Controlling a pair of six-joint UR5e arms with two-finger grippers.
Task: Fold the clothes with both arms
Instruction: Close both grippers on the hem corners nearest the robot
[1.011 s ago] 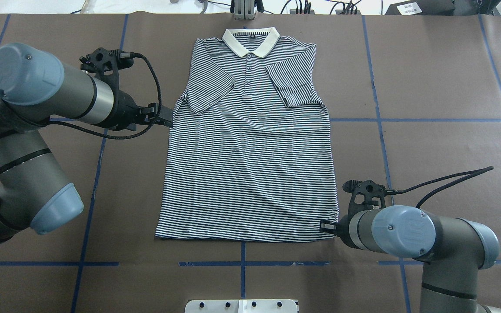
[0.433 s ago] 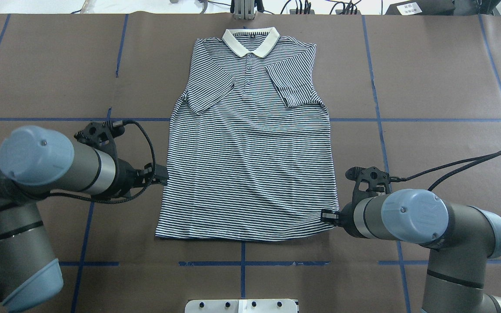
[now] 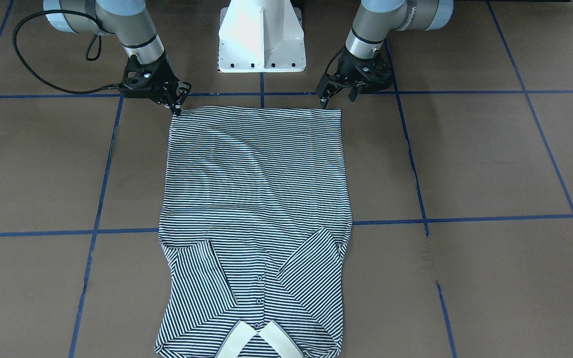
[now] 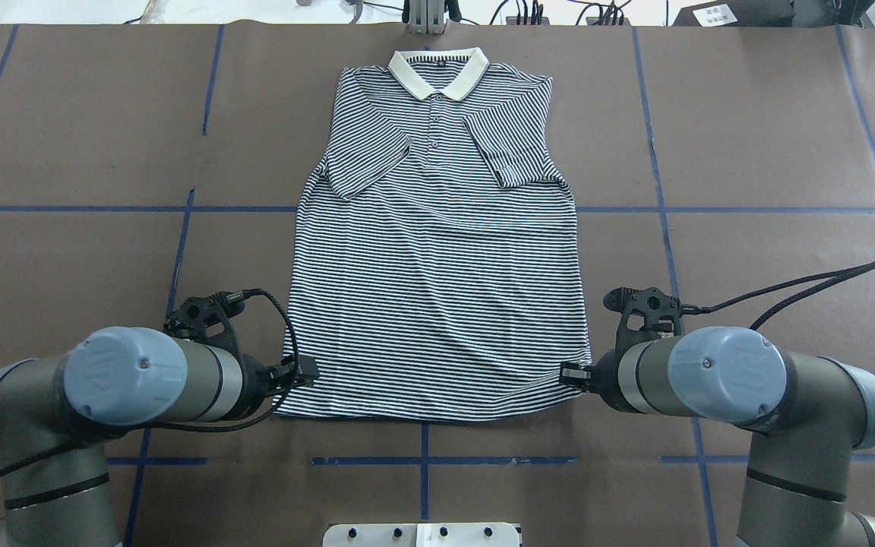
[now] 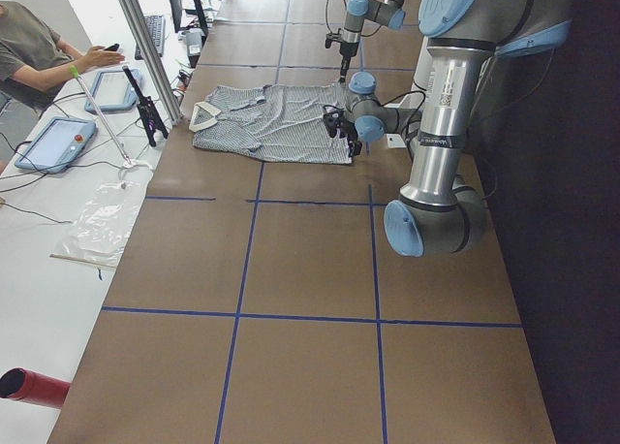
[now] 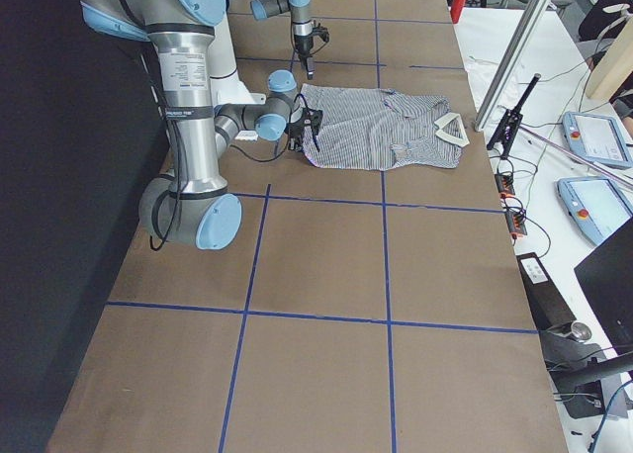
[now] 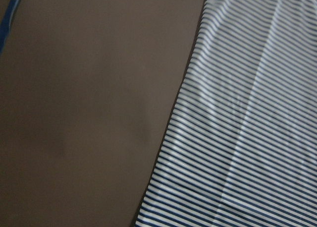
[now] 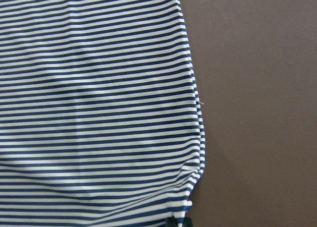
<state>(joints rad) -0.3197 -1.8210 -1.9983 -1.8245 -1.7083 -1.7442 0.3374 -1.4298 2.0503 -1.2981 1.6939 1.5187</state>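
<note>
Tabletop [image 3: 465, 159]: front view alone shows left pincer [image 3: 337, 99] splayed beside shirt [image 3: 256, 174].

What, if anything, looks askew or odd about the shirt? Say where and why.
Only one small thing. The shirt lies flat on the table, but its hem corner at the right gripper is puckered and pinched in, so that end of the hem curves. The opposite hem corner lies flat and square.

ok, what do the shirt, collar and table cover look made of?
Shirt: thin soft knit, matte, likely cotton or a blend; it lies limp with shallow wrinkles. Collar: thicker white knit, keeps its edge. Table cover: matte brown sheet, perhaps paper; seams show, and the blue lines look like tape.
</note>
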